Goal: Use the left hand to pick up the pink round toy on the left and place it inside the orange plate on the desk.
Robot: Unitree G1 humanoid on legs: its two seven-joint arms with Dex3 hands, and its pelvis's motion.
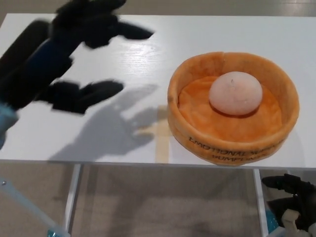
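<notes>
The pink round toy (235, 93) lies inside the orange plate (197, 129), resting on the plate's soft floor a little toward its far side, with the raised rim standing all around it. The plate sits on the right half of the white counter (148, 59), close to the near edge, and dark lettering runs along its front wall, too blurred to read.

The left hand (81, 54) hangs over the left part of the counter, well apart from the plate and touching nothing. Its fingers (126, 32) are spread wide: one points across the far side of the counter toward the right, while the thumb reaches out lower down, nearer the front edge. The hand is empty and blurred. Its shadow falls on the counter between the hand and the plate, just short of the plate's left wall.

The right hand (294, 197) shows only in the bottom right corner, below the counter's edge and under the plate's side. It holds nothing, and its dark fingers appear loosely parted.
</notes>
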